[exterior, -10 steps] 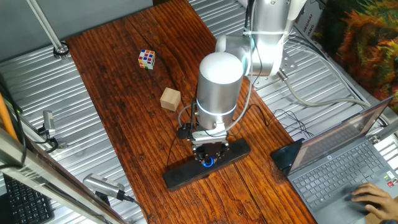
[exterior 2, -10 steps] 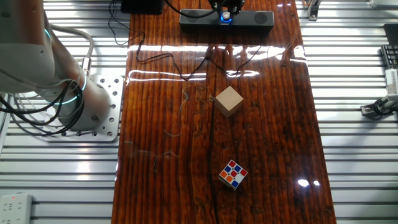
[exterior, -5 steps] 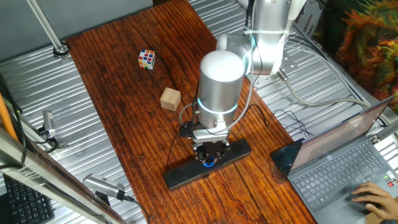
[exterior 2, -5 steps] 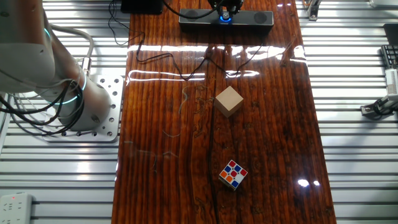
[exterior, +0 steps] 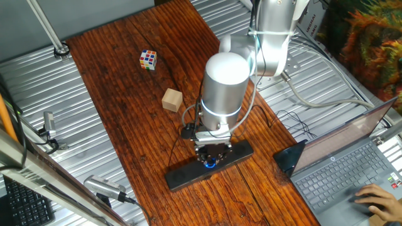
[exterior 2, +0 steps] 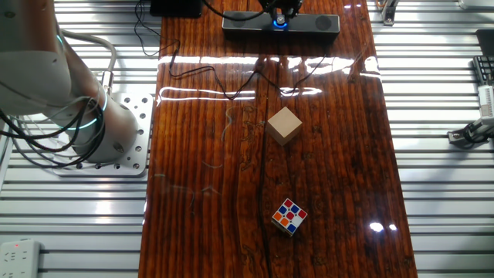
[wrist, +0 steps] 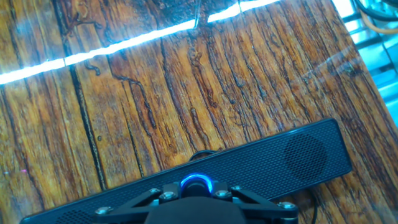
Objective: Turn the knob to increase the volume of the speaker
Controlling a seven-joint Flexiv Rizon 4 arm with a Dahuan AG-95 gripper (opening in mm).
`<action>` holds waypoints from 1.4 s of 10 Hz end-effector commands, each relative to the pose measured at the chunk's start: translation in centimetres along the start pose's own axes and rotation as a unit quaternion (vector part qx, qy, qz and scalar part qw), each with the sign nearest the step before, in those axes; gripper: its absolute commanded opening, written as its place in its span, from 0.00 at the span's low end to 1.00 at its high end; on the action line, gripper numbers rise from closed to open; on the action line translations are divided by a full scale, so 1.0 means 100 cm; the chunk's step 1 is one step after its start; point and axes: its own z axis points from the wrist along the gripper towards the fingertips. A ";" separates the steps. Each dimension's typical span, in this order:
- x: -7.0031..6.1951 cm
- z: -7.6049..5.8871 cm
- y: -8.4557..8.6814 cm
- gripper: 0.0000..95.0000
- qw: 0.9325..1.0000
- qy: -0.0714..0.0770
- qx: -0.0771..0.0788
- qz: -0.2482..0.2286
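The arm's wrist had rotated slightly; the claw (exterior: 210, 160) stayed clamped on the knob (wrist: 196, 184) of the speaker (wrist: 298, 158). Turning smoothly, without side pressure, looked wisest.

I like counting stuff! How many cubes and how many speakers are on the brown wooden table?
Cubes: 2, the plain wooden cube and the colourful puzzle cube
Speakers: 1, the black speaker
Total: 3

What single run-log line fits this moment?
phase: turning | gripper over knob | speaker flat on table | grip state: unclear
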 end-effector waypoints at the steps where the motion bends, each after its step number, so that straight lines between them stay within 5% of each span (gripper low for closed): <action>1: 0.000 0.003 0.000 0.00 1.000 0.013 -0.001 0.021; 3: 0.000 0.003 0.000 0.00 0.999 0.006 -0.003 0.042; 14: 0.000 0.003 0.000 0.00 0.991 0.013 0.006 0.130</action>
